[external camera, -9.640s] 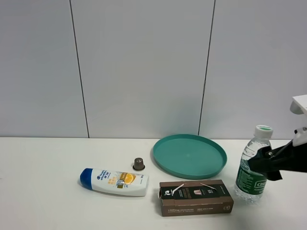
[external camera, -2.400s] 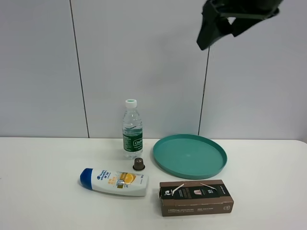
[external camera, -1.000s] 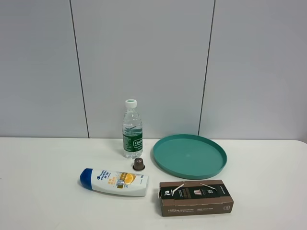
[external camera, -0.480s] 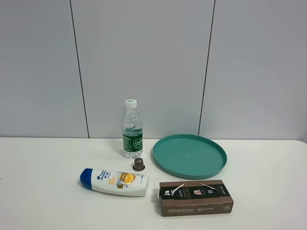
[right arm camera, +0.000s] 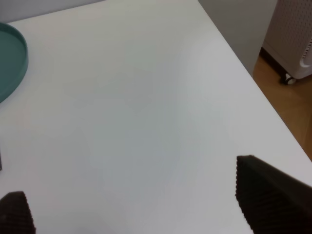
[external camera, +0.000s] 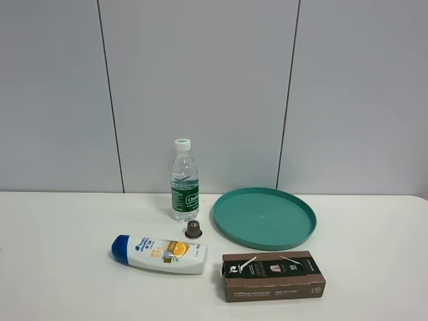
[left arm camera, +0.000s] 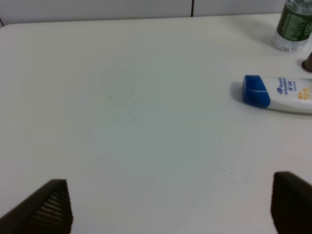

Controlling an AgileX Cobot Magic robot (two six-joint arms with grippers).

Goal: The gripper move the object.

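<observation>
Illumination is bright, even and diffuse in all 3 views, apparently from overhead. On the white surface [external camera: 60, 267] shadows are faint and short, as beside the shampoo bottle [external camera: 159, 253] and the box [external camera: 273, 275]. No harsh glare; the teal plate [external camera: 264, 217] shows a soft sheen. The exterior view is sharp. Both wrist views are softer, with the dark fingertips [left arm camera: 46, 209] at the frame edge blurred.

White lettering sits on the water bottle's [external camera: 184, 180] green label, too small to read. Print on the shampoo bottle [external camera: 160, 253] and brown box [external camera: 273, 275] is illegible too.
</observation>
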